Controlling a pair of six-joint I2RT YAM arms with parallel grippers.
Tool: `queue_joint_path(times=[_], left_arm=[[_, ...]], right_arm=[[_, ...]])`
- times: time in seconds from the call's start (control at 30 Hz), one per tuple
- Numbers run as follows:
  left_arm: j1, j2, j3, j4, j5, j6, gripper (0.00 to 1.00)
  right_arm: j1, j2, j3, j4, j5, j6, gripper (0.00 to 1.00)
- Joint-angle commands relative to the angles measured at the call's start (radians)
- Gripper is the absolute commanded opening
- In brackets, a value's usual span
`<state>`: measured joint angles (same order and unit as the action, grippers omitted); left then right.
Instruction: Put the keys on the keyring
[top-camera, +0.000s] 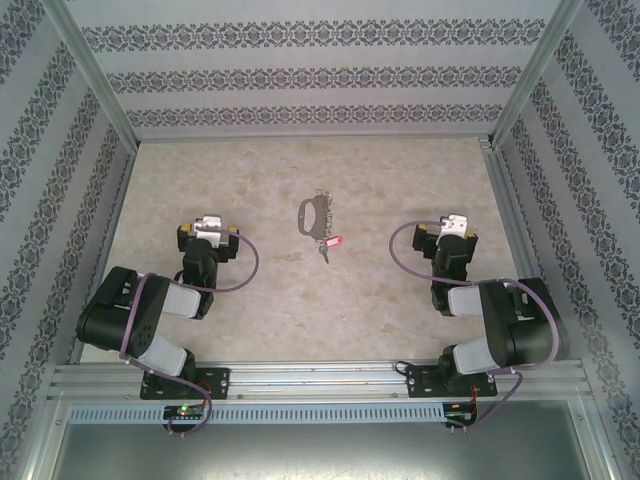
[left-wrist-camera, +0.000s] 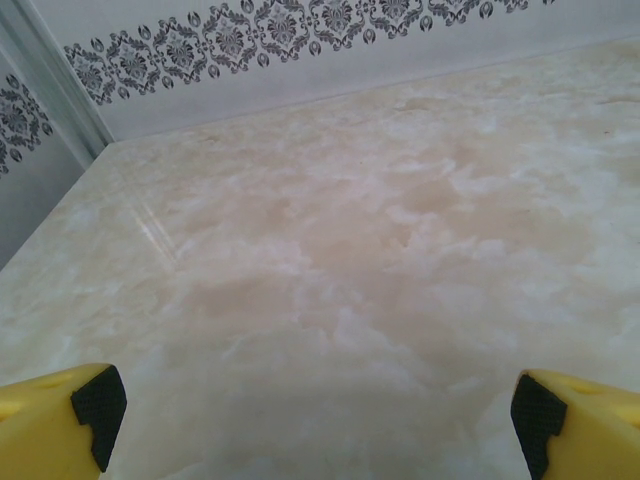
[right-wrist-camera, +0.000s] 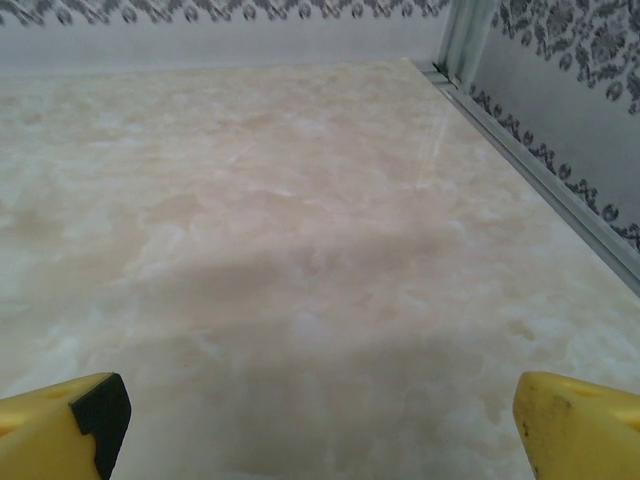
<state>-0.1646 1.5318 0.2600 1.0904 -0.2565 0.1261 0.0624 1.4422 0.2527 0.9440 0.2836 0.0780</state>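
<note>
Approach step not yet begun: key and keyring at mid-table, both grippers empty.

The key (top-camera: 334, 241), red head to the right, lies at the near end of the keyring (top-camera: 311, 215), beside its clip edge; whether the two touch is too small to tell. Both rest on the table (top-camera: 250, 300), between the arms. The left gripper (top-camera: 208, 228) and right gripper (top-camera: 452, 225) stand well apart from them, jaws spread wide, holding nothing. The next move probably calls for one gripper to pin the loop and the other to pinch the key's head accurately.
</note>
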Motion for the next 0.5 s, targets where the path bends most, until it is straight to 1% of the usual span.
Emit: queue_joint_path(times=[0.0, 0.03, 0.07, 0.1, 0.13, 0.17, 0.23, 0.3, 0.33, 0.37, 0.4, 0.47], left_arm=[[0.040, 0.034, -0.040, 0.149, 0.089, -0.036, 1.00], [0.049, 0.073, -0.048, 0.199, 0.111, -0.038, 1.00], [0.049, 0.120, -0.053, 0.280, 0.120, -0.018, 1.00], [0.048, 0.121, -0.053, 0.292, 0.118, -0.017, 1.00], [0.049, 0.084, -0.043, 0.209, 0.122, -0.027, 1.00], [0.053, 0.054, -0.022, 0.120, 0.138, -0.034, 1.00], [0.074, 0.061, 0.019, 0.060, 0.164, -0.048, 1.00], [0.093, 0.050, 0.073, -0.062, 0.169, -0.073, 1.00], [0.115, 0.047, 0.113, -0.135, 0.191, -0.095, 1.00], [0.146, 0.051, 0.137, -0.178, 0.233, -0.119, 1.00], [0.169, 0.048, 0.143, -0.196, 0.268, -0.135, 1.00], [0.173, 0.052, 0.139, -0.183, 0.270, -0.134, 1.00]], right_arm=[[-0.035, 0.017, 0.004, 0.113, -0.100, 0.000, 0.98], [-0.044, 0.072, 0.003, 0.173, -0.088, 0.012, 0.98], [-0.048, 0.125, -0.002, 0.274, -0.097, 0.013, 0.98], [-0.048, 0.110, 0.006, 0.235, -0.116, 0.008, 0.98], [-0.050, 0.067, 0.028, 0.124, -0.130, 0.009, 0.98], [-0.057, 0.053, 0.047, 0.064, -0.152, 0.010, 0.98], [-0.059, 0.106, 0.067, 0.118, -0.177, 0.003, 0.98], [-0.056, 0.075, 0.085, -0.002, -0.187, -0.004, 0.98], [-0.056, 0.068, 0.114, -0.015, -0.187, -0.006, 0.98], [-0.055, 0.083, 0.106, 0.024, -0.184, -0.006, 0.98], [-0.054, 0.092, 0.100, 0.052, -0.182, -0.007, 0.98], [-0.043, 0.085, 0.101, 0.038, -0.164, -0.018, 0.98]])
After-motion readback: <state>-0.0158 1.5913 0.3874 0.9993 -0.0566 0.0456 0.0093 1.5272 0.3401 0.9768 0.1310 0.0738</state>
